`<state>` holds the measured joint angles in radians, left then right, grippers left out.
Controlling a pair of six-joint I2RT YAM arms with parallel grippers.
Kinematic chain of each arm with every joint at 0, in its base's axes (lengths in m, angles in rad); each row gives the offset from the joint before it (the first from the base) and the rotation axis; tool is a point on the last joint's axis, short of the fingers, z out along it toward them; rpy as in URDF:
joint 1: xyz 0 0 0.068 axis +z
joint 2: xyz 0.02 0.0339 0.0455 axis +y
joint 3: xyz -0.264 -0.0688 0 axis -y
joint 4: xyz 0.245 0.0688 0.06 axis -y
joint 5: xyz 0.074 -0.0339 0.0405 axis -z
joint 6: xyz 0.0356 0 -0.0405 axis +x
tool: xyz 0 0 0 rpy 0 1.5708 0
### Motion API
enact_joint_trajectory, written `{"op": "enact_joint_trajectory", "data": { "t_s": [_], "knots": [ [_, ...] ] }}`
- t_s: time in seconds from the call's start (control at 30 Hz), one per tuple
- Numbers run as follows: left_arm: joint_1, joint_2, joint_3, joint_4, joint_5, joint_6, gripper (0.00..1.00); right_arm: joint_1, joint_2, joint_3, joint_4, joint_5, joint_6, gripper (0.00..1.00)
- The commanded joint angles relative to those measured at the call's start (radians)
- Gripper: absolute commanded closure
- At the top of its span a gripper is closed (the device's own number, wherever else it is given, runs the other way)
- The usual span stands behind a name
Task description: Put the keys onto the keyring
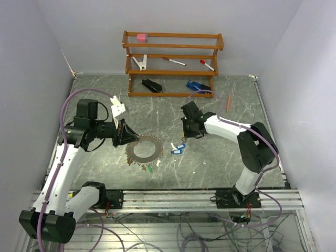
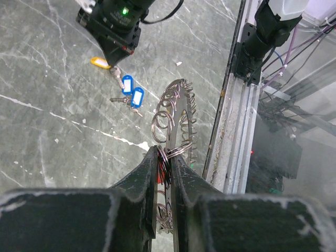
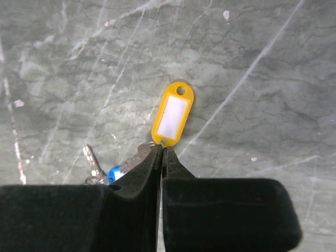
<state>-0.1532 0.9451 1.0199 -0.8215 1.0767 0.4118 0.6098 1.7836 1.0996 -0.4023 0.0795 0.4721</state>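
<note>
Left gripper (image 2: 167, 157) is well above the table (image 1: 210, 163) with its jaws narrowed on the rim of the keyring (image 2: 184, 118), pinching the toothed edge and one of the small wire loops on it. The ring is held up in the air, clear of the stone.

Over on the other side, the right gripper (image 3: 161, 153) has its jaws pressed right together at the lower end of the yellow tag (image 3: 173, 113). Has it caught the tag's little loop or just nipped the air beside it? From here I cannot tell. The tag itself looks to be flat on the table.

Just beside it lie the two blue tags (image 2: 137, 97) with their keys, loose and apart from the ring.

At the ring's near edge there's a green tag (image 1: 149, 169) and some smaller bits seeming to touch the rim; hooked on or only lying below, I can't say.

So by my reckoning it's early going: the ring is steadied, one key is being gone for, and the yellow and both blues are not yet threaded on.
</note>
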Motion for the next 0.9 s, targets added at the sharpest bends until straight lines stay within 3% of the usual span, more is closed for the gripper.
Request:
{"op": "enact_joint_trajectory", "data": {
  "t_s": [0.0,0.17,0.33,0.57,0.87],
  "knots": [
    [0.011,0.012,0.060,-0.035,0.031,0.011,0.93,-0.005,-0.136,0.024,-0.046,0.013,-0.037,1.00],
    [0.011,0.053,0.137,-0.108,0.030,0.025,0.93,-0.005,-0.338,0.056,-0.089,-0.010,-0.085,1.00],
    [0.011,0.041,0.119,-0.023,-0.067,-0.072,0.93,-0.004,-0.470,0.115,-0.120,-0.128,-0.066,1.00],
    [0.011,0.029,0.076,0.037,-0.166,-0.069,0.93,0.036,-0.494,0.218,-0.169,-0.280,0.011,1.00],
    [0.011,0.065,0.067,0.084,-0.206,-0.076,0.93,0.220,-0.445,0.288,-0.083,-0.327,0.145,1.00]
  ]
}}
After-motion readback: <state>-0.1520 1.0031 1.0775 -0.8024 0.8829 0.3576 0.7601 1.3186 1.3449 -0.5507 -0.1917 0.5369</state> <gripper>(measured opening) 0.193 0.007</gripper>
